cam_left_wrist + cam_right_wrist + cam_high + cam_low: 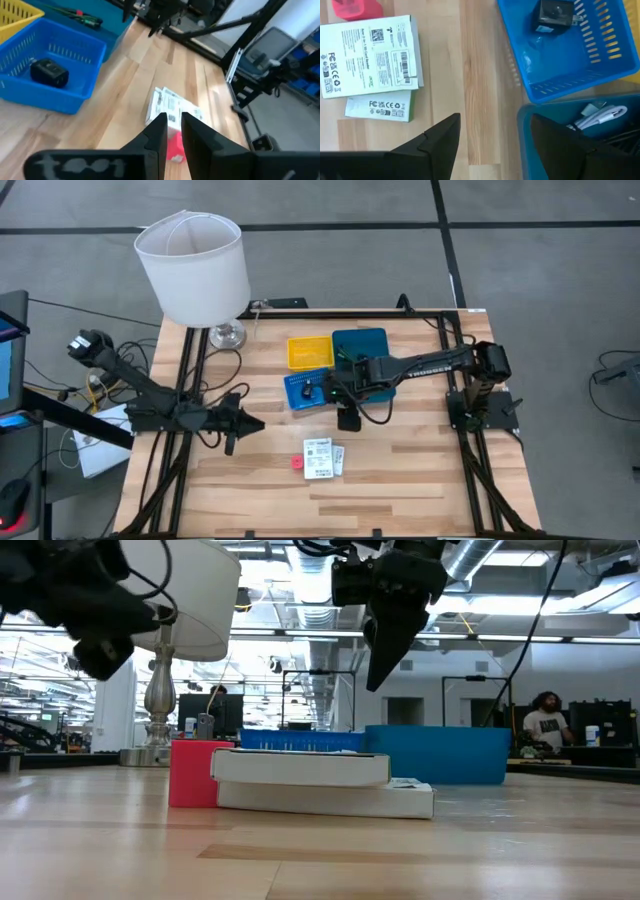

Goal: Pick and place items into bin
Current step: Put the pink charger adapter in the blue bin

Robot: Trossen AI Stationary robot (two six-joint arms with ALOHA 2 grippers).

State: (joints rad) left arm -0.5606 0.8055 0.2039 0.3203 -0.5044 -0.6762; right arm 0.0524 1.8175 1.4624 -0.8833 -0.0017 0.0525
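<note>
Two white printed packets (323,458) lie stacked on the table's near middle, with a red-pink bit (297,463) beside them. The blue bin (308,390) holds a black plug-like piece (555,15). The teal bin (360,352) holds a white cable (602,116). The yellow bin (310,352) sits next to both. My right gripper (348,417) hangs open above the table, between the bins and the packets (370,50), and touches nothing. My left gripper (243,425) moves at the table's left with only a narrow gap between its fingers (174,131).
A lamp with a white shade (190,265) stands at the table's far left corner. Bare wood lies on the table's near and right sides. Black frame rails run along the table's edges. In the low view a person (547,725) sits far behind the table.
</note>
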